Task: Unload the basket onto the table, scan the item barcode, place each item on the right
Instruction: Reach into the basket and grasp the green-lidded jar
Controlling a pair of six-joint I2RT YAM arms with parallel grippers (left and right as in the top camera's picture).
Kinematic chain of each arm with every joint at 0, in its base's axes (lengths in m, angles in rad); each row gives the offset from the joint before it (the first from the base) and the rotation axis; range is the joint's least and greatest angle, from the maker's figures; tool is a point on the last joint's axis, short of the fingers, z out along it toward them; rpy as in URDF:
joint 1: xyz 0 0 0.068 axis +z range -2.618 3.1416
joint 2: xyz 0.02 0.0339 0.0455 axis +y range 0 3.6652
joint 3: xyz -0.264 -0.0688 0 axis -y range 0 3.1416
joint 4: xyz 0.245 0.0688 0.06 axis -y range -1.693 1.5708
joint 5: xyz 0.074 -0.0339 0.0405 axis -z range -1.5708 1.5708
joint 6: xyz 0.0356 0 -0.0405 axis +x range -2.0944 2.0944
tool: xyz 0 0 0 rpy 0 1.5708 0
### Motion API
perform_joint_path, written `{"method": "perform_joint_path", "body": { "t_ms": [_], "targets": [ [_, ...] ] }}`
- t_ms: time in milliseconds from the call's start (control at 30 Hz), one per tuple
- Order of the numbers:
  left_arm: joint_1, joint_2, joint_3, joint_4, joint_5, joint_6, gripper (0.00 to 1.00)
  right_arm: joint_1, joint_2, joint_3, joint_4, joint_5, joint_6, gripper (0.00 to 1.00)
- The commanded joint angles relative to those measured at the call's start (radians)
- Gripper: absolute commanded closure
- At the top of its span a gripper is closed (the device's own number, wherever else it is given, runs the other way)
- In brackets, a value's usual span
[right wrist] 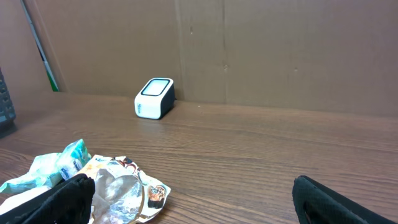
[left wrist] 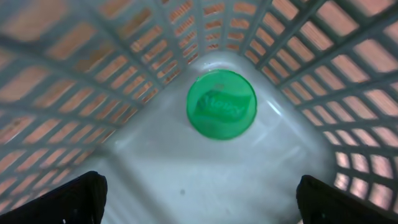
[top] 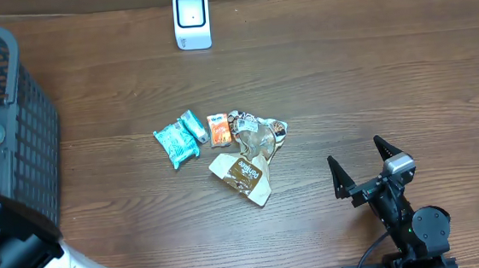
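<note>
Nearest to the robot, the right claw (top: 355,152) waits above the surface (top: 406,69) with its jaws wide and nothing between them. It is turned toward the middle, so I judge it is ready to fetch a next item. On the left side, the left claw (left wrist: 199,202) hangs inside the grey basket (top: 37,116), also spread wide and empty; its fingers (left wrist: 68,199) show only at the lower corners of the wrist view. Below it a green-capped bottle (left wrist: 221,104) rests in a corner of the basket, apart from the claw; the basket seems to be the place for finished items. In the middle of the surface lie the packets (top: 244,175) in a small heap, touching each other: teal ones, an orange one, a brown pouch and a crumpled wrapper. Farthest, the white scanner (top: 191,20) stands well apart from the heap with its face turned upward, so a barcode must be carried there.
</note>
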Motion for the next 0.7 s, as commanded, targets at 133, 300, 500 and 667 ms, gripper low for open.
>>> {"method": "perform_joint_path", "body": {
  "t_ms": [133,300,500,667],
  "targets": [
    [-0.005,0.109,-0.004,0.109,-0.048,0.103,0.00,-0.002,-0.011,-0.011,0.006,0.007,-0.003,0.00],
    [-0.006,0.163,-0.004,0.175,0.018,0.170,0.00,-0.002,-0.011,-0.011,0.006,0.007,-0.003,0.00],
    [-0.006,0.212,-0.004,0.218,0.054,0.178,0.01,-0.002,-0.011,-0.011,0.006,0.007,-0.003,0.00],
    [-0.008,0.230,-0.004,0.233,0.061,0.177,0.00,-0.002,-0.011,-0.011,0.006,0.007,-0.003,0.00]
  ]
}}
